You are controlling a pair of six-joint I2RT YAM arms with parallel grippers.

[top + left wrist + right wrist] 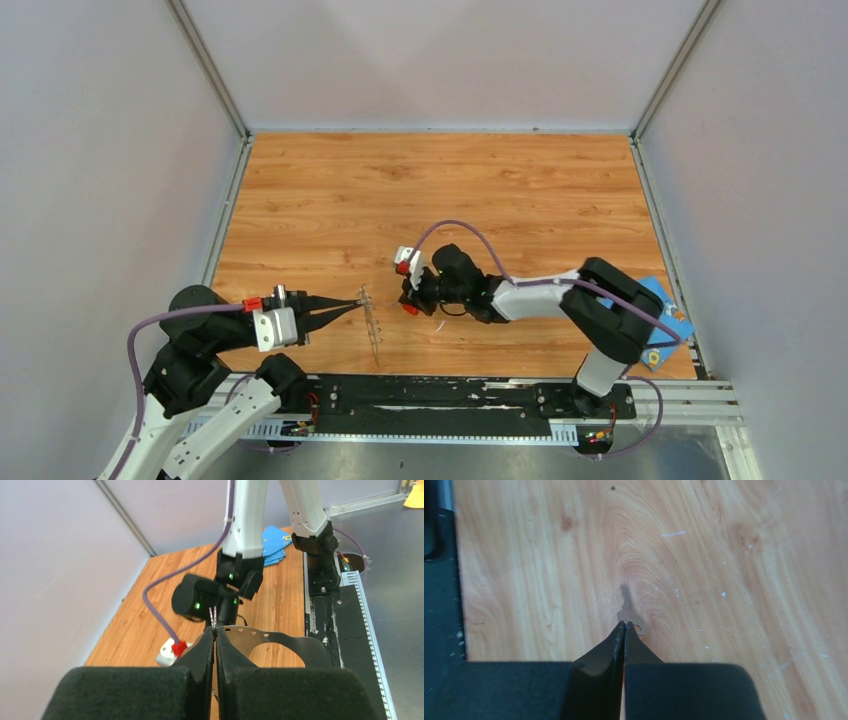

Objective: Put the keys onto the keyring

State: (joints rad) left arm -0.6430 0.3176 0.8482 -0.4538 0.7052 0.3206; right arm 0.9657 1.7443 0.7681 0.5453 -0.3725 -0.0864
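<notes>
Jaws shut: left keyring [250,634], right key [626,614]

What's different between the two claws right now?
The left gripper is shut on the big keyring, the right gripper on a tiny key. The left gripper lies level, pointing sideways; the right gripper slants down toward the table. Both are fully closed.

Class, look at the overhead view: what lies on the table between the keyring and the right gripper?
Nothing. In the top view, only bare table separates the keyring from the right gripper.
</notes>
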